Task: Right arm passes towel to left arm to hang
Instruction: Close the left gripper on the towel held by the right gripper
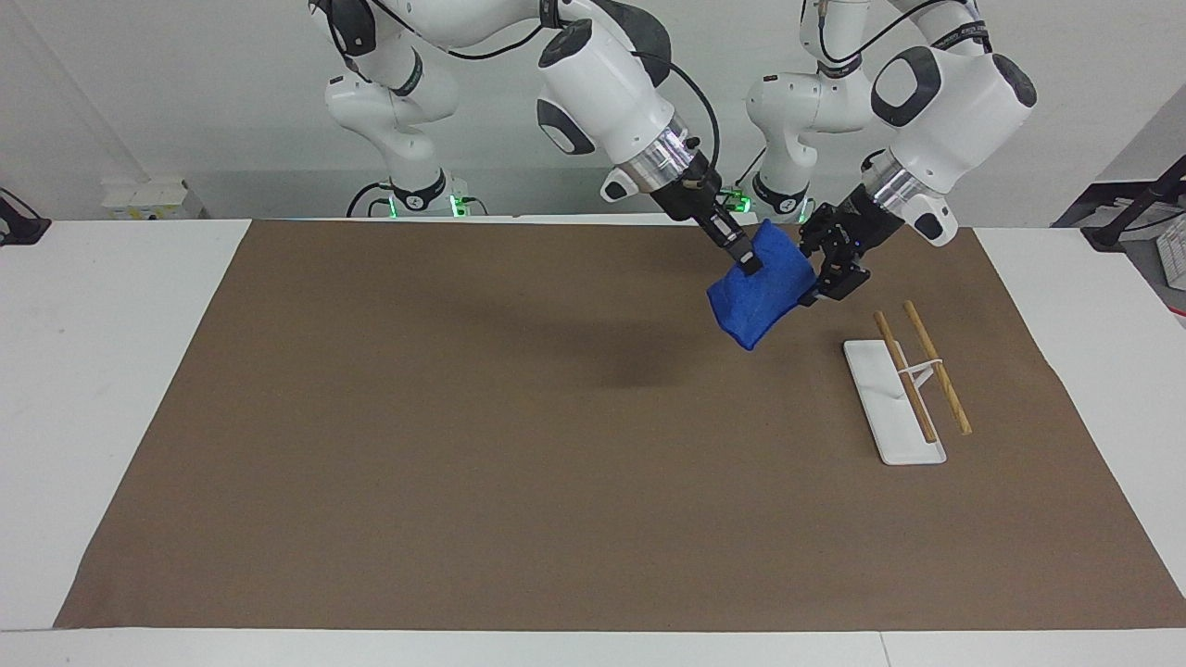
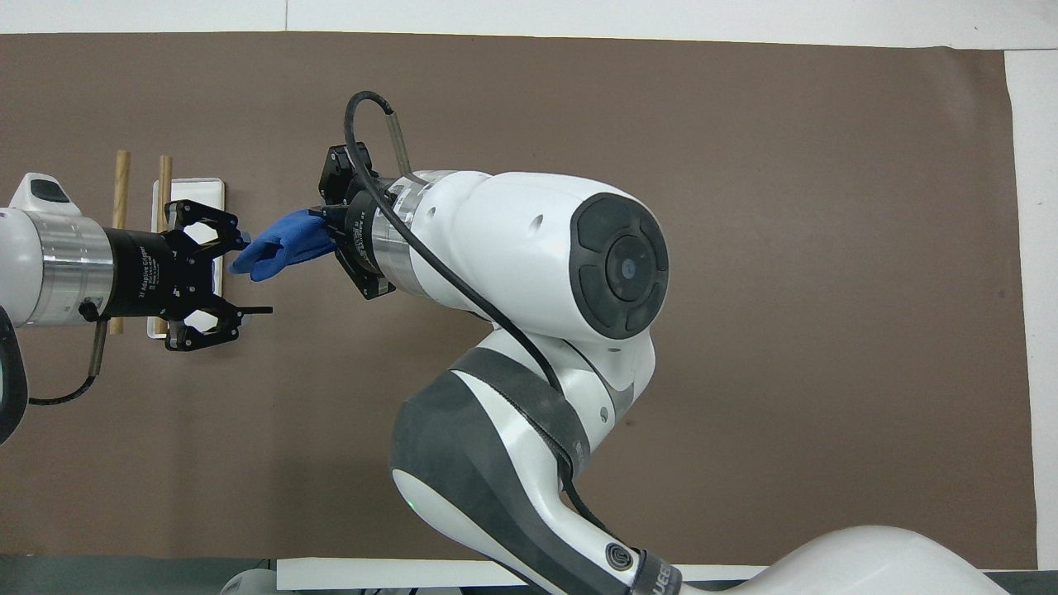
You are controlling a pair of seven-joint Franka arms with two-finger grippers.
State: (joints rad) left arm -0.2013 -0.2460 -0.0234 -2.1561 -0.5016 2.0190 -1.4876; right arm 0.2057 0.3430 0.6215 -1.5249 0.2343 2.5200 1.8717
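I see my right pincer (image 1: 749,264) clamped on the top edge of the blue towel (image 1: 760,298), which hangs in the air above the brown mat (image 1: 463,417) near the left arm's end of the worktop. My left pincer (image 1: 820,287) is at the towel's side edge, and I cannot tell whether it grips. The white rack (image 1: 894,403) with wooden rods stands close by.

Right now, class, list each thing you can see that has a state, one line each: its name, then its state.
towel: held up in the air, hanging folded
right gripper: shut on the towel's upper edge
left gripper: at the towel's edge, partly closed
rack: standing on the mat, both wooden rails bare
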